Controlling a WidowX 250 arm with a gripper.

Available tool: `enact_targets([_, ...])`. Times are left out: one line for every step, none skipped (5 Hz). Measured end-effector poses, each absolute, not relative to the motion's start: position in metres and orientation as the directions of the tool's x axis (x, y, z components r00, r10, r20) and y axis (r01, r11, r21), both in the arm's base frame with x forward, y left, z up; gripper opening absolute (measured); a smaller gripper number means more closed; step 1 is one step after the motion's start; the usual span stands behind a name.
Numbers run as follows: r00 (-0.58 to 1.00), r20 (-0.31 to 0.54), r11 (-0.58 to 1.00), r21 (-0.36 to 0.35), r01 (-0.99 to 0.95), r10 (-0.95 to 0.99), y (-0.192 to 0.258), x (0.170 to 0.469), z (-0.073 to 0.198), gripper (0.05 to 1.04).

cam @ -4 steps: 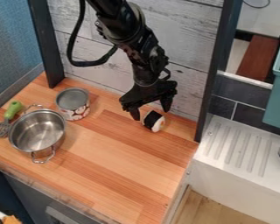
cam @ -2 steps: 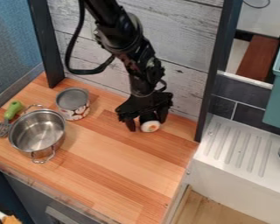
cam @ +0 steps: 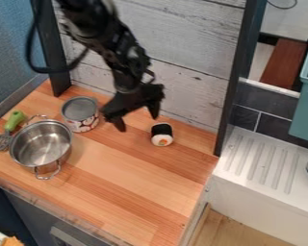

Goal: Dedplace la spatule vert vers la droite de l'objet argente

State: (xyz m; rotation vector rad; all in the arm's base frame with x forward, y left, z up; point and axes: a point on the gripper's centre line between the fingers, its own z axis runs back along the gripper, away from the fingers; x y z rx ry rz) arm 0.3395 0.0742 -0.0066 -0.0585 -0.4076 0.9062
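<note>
End effector (cam: 138,122) hanging over the tabletop (cam: 118,187), close to the pale plank wall (cam: 188,91), its two fingers spread well apart with nothing pinched between them. From where I stand, the sushi (cam: 161,135) sits near it, a little to its right and toward me, the round filled end facing my way. Off to its left and near it is the can (cam: 81,115), upright, grey inside, with a patterned side. Farther out to the left and toward me stands the pot (cam: 42,144), silver, with a looped handle on each side. Beyond the pot, farthest left from the end effector, lies the spatula (cam: 14,121): green handle pointing toward the wall, slotted grey head nearer me. It's right beside the pot, though I can't tell whether they touch. Well off to the right is the white ridged drainboard (cam: 263,161).
</note>
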Motion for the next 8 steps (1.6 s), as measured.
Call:
enact_targets([0.459, 0.341, 0.545, -0.221, -0.809, 0.820, 0.108, 0.331, 0.002, 1.000])
enact_targets([0.440, 0.358, 0.523, -0.179, -0.833, 0.824, 0.140, 0.317, 0.001, 1.000])
enact_targets([0.460, 0.371, 0.535, -0.126, -0.836, 0.807, 0.181, 0.292, -0.001, 1.001])
enact_targets([0.491, 0.386, 0.549, -0.052, -0.834, 0.781, 0.203, 0.276, 0.000, 1.000])
enact_targets([0.380, 0.428, 0.437, -0.040, -0.899, 0.820, 0.240, 0.260, 0.008, 1.000])
enact_targets([0.328, 0.397, 0.353, 0.012, -0.936, 0.857, 0.278, 0.249, -0.004, 1.001])
enact_targets([0.369, 0.389, 0.387, 0.036, -0.921, 0.844, 0.295, 0.255, -0.007, 1.000])
enact_targets([0.421, 0.355, 0.432, 0.052, -0.900, 0.835, 0.301, 0.261, -0.020, 1.000])
